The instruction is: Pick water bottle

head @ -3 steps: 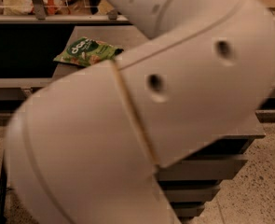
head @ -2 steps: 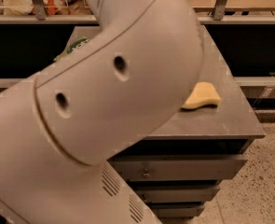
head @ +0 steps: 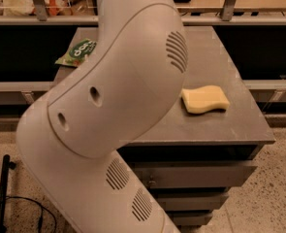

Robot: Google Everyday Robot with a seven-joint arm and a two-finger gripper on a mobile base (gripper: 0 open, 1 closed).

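The arm (head: 123, 96) wears a smooth, matt, off-white plastic shell with moulded vent slots; the gripper is out of view. The table (head: 215, 67) has a dull grey top, faintly scuffed, over matt grey drawer fronts (head: 196, 174). On the table the yellow sponge (head: 205, 99) looks soft and foamy, and the green snack bag (head: 77, 53) at the table's far left corner is glossy and crinkled.

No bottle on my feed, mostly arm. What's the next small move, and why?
Probably swing the arm aside a little first: it hides much of the table, where only the sponge and snack bag show. The bottle and the pincer are both out of view.
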